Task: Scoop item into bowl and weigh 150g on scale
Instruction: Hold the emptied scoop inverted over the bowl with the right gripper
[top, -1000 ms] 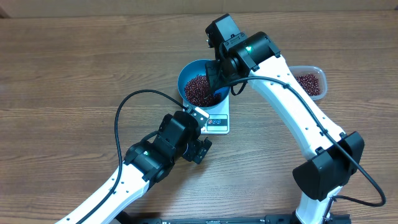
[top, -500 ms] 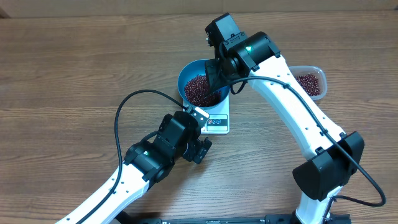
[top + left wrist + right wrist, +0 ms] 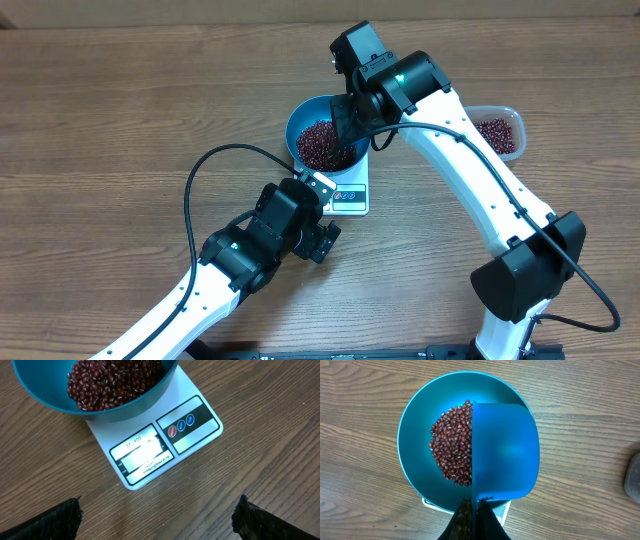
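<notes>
The deep blue bowl stands on the white scale and holds a heap of red-brown beans. In the right wrist view the beans fill the left half of the bowl. My right gripper is shut on the handle of a small blue scoop, which hangs tipped over the bowl's right half with its back toward the camera. My left gripper stands open over bare wood just in front of the scale, nothing between its fingers. The scale's display is too washed out to read.
A clear plastic tub with more beans sits at the right, behind the right arm. The left arm's black cable loops over the table left of the scale.
</notes>
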`<state>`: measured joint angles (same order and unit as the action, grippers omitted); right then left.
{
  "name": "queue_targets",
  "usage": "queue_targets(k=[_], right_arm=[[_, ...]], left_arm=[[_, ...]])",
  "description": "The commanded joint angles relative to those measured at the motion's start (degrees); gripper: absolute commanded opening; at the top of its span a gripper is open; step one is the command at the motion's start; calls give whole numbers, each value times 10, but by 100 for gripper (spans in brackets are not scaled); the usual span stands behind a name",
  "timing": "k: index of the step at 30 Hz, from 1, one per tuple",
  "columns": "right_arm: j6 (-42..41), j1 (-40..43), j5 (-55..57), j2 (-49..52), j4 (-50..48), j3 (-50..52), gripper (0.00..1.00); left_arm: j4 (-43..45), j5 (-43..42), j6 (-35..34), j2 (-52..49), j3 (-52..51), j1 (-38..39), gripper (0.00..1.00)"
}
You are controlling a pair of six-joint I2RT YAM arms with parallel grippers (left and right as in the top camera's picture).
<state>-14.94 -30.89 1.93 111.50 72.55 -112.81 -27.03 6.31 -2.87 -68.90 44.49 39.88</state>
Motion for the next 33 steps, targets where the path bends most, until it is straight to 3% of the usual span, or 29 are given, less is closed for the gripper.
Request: queue_targets(k=[1, 33], right_arm=[[4, -2, 20, -29, -5, -21, 4], [50, -28, 71, -36, -18, -21, 4]], left_arm=[[0, 7, -3, -4, -5, -1, 99], [0, 7, -3, -4, -5, -1, 100]])
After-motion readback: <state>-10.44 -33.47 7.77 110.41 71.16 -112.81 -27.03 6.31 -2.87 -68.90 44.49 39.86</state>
